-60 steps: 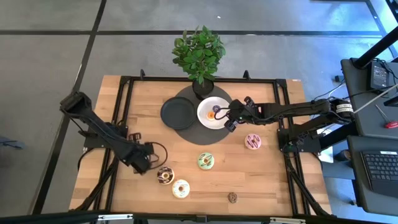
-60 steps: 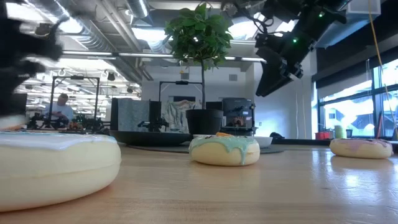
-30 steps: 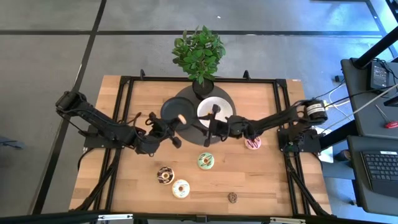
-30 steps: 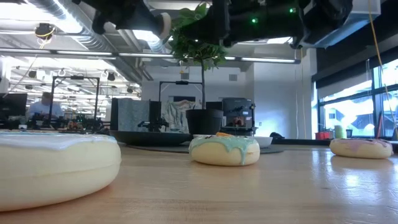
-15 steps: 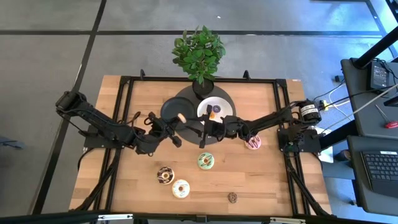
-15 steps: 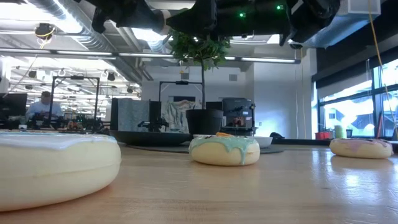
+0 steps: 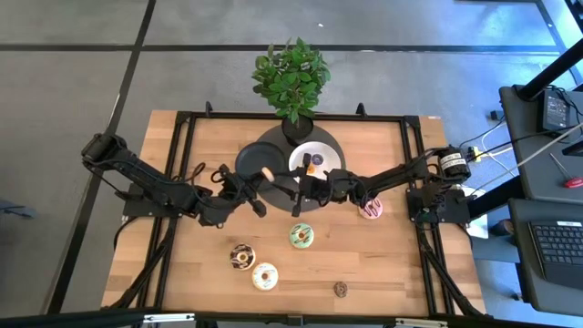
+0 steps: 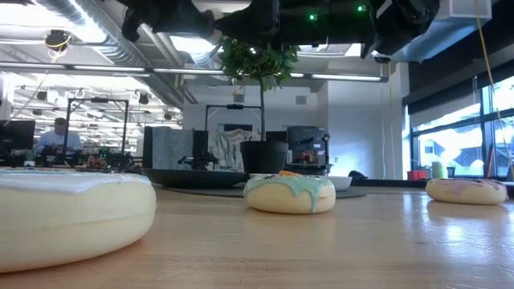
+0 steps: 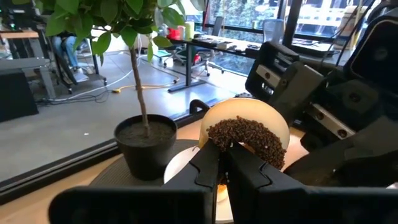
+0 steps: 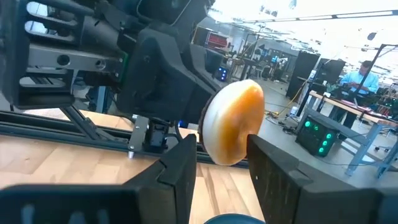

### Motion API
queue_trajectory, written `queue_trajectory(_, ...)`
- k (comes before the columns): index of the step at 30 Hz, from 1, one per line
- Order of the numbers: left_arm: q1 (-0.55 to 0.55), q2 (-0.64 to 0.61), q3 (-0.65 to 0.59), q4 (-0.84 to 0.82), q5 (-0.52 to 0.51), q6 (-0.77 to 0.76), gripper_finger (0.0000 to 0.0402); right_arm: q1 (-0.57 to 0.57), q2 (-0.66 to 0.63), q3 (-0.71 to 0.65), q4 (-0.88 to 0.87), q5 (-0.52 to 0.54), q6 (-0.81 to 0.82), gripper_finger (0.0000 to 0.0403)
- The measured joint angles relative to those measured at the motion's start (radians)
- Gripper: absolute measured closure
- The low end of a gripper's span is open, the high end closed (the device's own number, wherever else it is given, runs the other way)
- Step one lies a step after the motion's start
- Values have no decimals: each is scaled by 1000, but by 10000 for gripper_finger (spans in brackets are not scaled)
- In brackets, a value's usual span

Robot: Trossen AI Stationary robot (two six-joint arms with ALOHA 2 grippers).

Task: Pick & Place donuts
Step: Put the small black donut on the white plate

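Donut (image 9: 245,134) with brown sprinkles, cream underside, pinched in left gripper (image 9: 227,152); right gripper (image 10: 221,155) spread, empty.

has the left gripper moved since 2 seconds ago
Yes. The left gripper, holding a donut, went from the table's front-left area up to the black plate beside the right gripper.

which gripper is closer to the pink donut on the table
Right. The right gripper is over the mat with its arm stretching above the pink donut; the left gripper, holding a sprinkled donut, is farther off, over the black plate.
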Motion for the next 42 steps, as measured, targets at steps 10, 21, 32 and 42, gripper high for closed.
queue_trajectory(10,0,0,0,15,7,7,387,0,0,0,1,0,-2,323)
queue_trajectory(21,0,0,0,16,18,41,386,0,0,0,0,0,-6,397)
queue_trajectory(32,-1,0,0,14,18,54,318,0,-1,0,-4,1,-7,393)
queue_trajectory(42,-46,0,0,4,-17,60,256,0,-36,0,-91,64,-6,390)
